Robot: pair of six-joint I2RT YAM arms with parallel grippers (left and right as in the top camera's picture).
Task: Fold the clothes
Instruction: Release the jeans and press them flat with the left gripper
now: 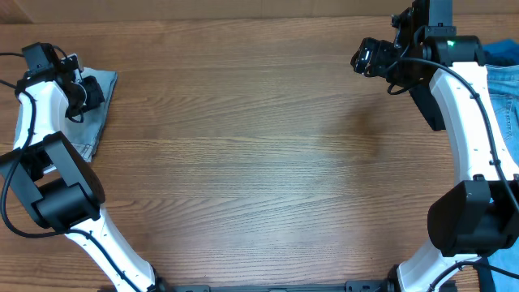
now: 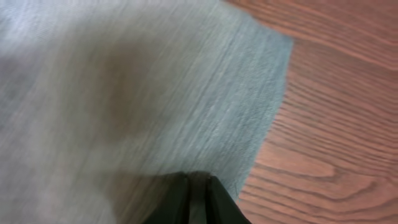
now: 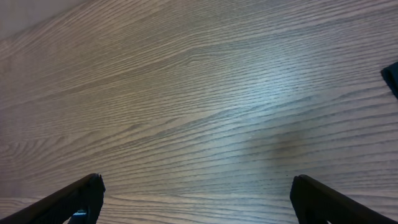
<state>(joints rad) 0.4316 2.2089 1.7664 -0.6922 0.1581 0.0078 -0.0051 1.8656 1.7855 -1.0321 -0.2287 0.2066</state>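
Observation:
A folded pale washed-blue denim garment lies at the table's far left edge. My left gripper sits on top of it. In the left wrist view its fingers are pressed almost together, with the pale denim in the thin gap between them. The garment's edge runs beside bare wood. My right gripper hovers at the back right over bare table, its fingers wide open and empty. More light-blue denim lies at the right edge behind the right arm.
A darker blue garment lies on the pile at the back right; a dark corner shows in the right wrist view. The wooden table spans the middle. Both arm bases stand at the front edge.

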